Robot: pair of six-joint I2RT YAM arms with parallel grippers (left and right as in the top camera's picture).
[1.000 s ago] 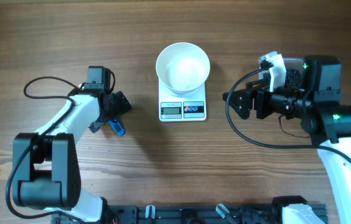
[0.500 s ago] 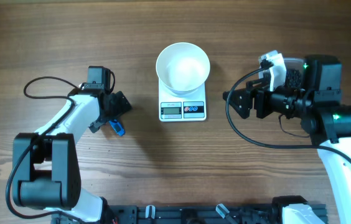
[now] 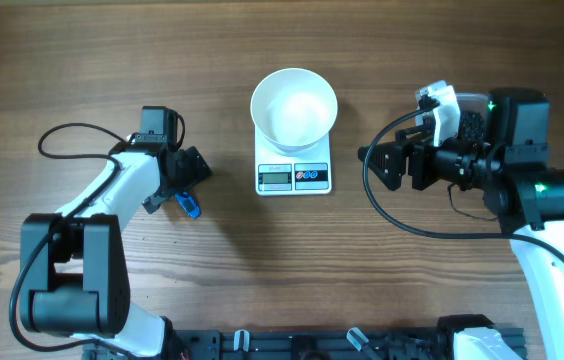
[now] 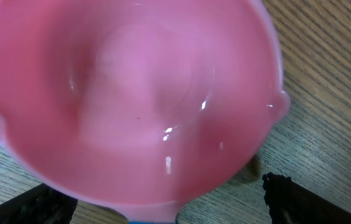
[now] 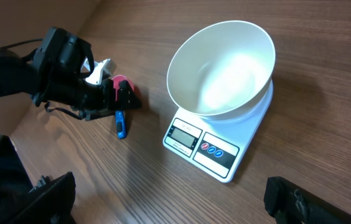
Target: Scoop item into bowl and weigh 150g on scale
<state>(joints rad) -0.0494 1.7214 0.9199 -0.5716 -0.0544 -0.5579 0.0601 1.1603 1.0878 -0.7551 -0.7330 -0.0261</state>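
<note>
Left hand (image 3: 187,168) is released, its dark fingers (image 4: 287,198) spread wide, and it hangs low over a pink plastic scoop with a blue handle (image 3: 188,205) that lies on the brown wooden tabletop (image 3: 112,60). In the left wrist view the glossy pink cup of the scoop fills nearly the whole picture, with one fingertip at each lower corner; whether either touches the scoop cannot be told. Right hand (image 3: 370,165) is released too, jaws wide apart, and points toward the middle of the tabletop, near the scale but apart from it. The small flat white rectangular scale with a grey display and three round buttons (image 3: 294,177) sits at the centre, its display edge toward the robot. A round glossy white bowl (image 3: 294,108) stands on the scale's platform, showing a bare white inside. The small round black beans (image 3: 472,125) lie in a dark pile on the right side, beside the right arm and partly hidden by it, well apart from the bowl.
</note>
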